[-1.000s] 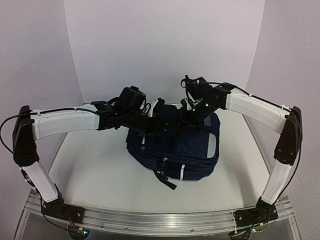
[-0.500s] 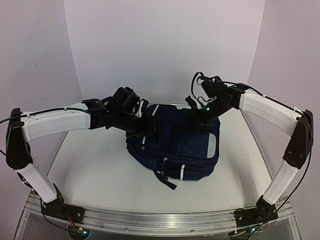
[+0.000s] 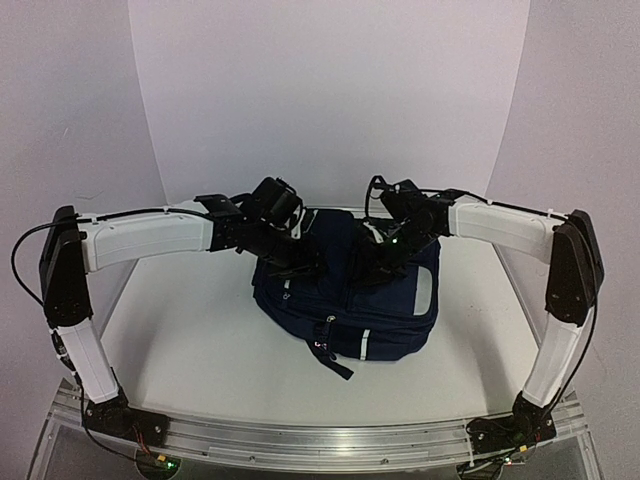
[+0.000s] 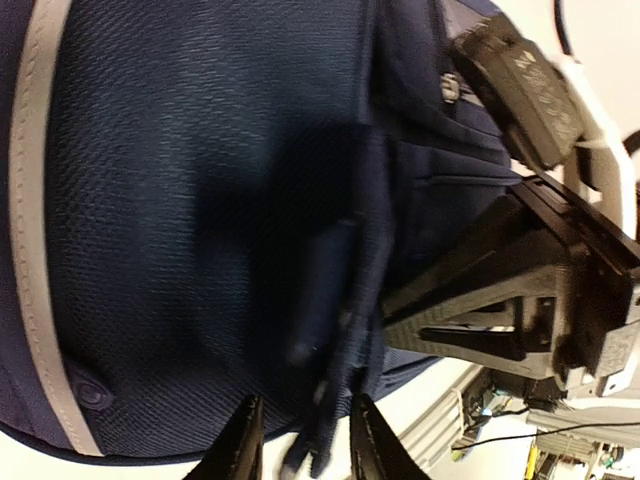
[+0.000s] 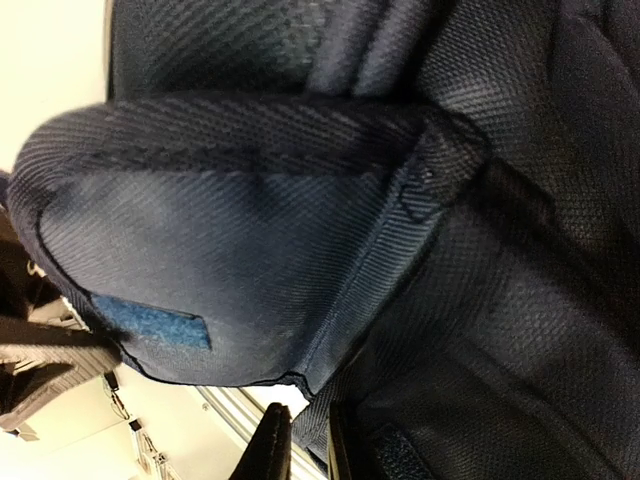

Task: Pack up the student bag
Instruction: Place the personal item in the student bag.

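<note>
Right wrist, blue patch on student bag

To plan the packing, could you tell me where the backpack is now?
In the top view the backpack lies on the table, slightly right of centre, the left gripper and right gripper at its far end.

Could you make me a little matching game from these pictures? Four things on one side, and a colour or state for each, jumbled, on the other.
Things:
1. student bag
2. table
3. fuzzy patch on the bag
4. left gripper

Descriptions:
A. white
B. jaws apart
C. dark navy
D. bright blue

Pairs: 1-C, 2-A, 3-D, 4-B
</note>
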Controlling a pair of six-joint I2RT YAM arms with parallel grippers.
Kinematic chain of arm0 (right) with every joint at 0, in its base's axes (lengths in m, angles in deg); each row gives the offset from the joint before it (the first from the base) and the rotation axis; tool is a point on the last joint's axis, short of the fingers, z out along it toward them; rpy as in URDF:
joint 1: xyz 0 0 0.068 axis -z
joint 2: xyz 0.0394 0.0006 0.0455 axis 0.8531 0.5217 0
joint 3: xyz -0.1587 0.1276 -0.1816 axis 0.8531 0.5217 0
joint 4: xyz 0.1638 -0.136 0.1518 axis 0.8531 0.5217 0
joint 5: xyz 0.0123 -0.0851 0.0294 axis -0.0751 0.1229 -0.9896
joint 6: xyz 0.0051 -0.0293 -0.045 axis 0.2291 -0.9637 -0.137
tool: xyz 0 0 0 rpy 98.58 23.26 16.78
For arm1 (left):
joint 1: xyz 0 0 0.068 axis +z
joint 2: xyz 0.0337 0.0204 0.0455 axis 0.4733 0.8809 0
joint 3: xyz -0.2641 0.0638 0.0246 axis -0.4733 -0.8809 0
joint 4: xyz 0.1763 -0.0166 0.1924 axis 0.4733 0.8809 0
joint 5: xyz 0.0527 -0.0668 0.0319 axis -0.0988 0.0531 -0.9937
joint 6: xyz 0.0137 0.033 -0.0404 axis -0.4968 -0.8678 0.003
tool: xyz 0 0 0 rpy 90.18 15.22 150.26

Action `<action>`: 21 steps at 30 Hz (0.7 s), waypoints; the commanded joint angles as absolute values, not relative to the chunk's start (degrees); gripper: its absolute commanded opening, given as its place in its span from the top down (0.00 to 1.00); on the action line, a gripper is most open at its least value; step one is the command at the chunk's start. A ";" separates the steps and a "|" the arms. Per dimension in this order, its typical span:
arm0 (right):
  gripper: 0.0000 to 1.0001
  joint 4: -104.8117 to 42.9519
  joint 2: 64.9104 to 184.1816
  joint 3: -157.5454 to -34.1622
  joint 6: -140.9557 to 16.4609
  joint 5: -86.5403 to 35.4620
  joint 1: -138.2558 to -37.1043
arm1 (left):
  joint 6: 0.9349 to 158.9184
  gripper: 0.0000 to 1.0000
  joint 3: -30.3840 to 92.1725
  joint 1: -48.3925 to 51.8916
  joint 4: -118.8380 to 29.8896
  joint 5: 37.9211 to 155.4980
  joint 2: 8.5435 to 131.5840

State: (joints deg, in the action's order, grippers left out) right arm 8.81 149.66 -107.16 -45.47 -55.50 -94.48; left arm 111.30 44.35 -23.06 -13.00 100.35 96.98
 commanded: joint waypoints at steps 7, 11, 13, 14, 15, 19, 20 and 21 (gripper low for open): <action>0.61 12.61 143.21 -110.84 -48.32 -56.19 -91.81 | 107.07 0.93 50.20 -22.83 -14.04 104.85 97.79; 0.49 19.36 140.29 -110.34 -50.88 -59.28 -87.22 | 105.58 1.00 53.16 -23.00 -11.70 106.47 99.64; 0.44 22.39 138.97 -110.90 -53.80 -59.17 -85.75 | 105.03 1.00 53.31 -23.01 -12.08 107.45 99.67; 0.41 23.63 138.40 -111.10 -55.35 -58.96 -85.03 | 104.83 1.00 53.26 -23.01 -12.30 107.74 99.61; 0.37 25.20 137.67 -111.21 -56.74 -58.11 -84.27 | 104.32 1.00 53.30 -23.02 -12.40 108.08 99.61; 0.13 32.88 135.72 -109.61 -61.82 -54.16 -77.99 | 102.52 1.00 53.93 -23.12 -12.51 111.04 100.25; 0.11 35.24 135.78 -108.85 -63.72 -53.89 -75.68 | 102.13 1.00 54.06 -23.16 -12.49 111.36 100.40; 0.10 37.18 136.15 -108.34 -65.73 -53.85 -73.96 | 101.75 1.00 54.30 -23.20 -12.45 111.60 100.61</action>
State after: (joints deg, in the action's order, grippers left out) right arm 26.24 137.88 -109.34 -57.34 -56.92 -80.20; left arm 104.66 50.79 -23.07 -11.86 108.38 99.95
